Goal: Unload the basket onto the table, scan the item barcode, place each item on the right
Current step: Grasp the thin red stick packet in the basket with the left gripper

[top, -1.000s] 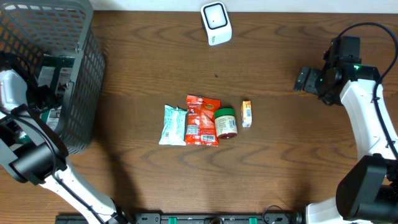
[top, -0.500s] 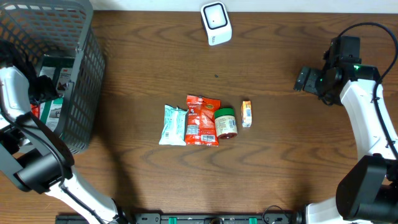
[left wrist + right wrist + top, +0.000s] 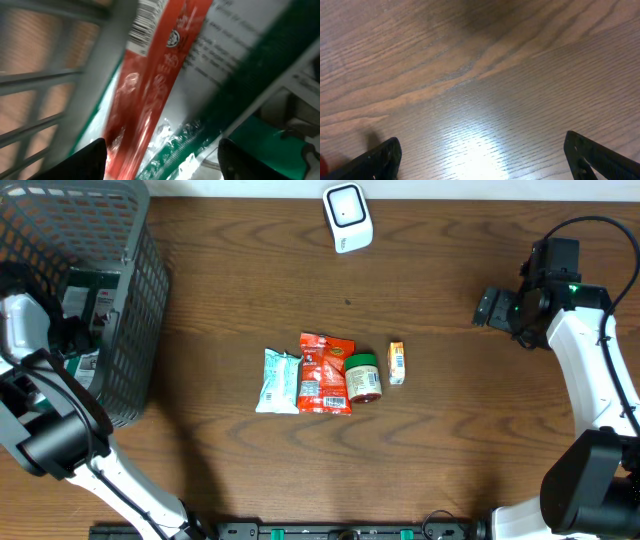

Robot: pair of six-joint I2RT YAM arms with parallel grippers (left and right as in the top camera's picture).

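1. Overhead: shows grey basket at far left of table, with left gripper reaching down inside it among packets.
2. Overhead: places white scanner at far centre, well apart from basket.
3. Overhead: lines up four items mid-table, left to right: blue packet, red packet, jar, box. Sets the first three touching side by side and box just beside jar.
4. Overhead: finds right gripper at right, over bare wood, well apart from the row.
5. Left wrist: looks closely and blurrily at striped packet, red and white, lying in basket against the mesh wall. Catches barcode at its top end.
6. Left wrist: shows green packet just right of striped packet, edges overlapping.
7. Left wrist: keeps jaws spread to both lower corners, with nothing pinched between them. Cannot tell whether tips touch the packets.
8. Right wrist: shows wood grain below, with a bit of something red at the lower left edge. Has jaws wide apart at both lower corners, holding nothing.
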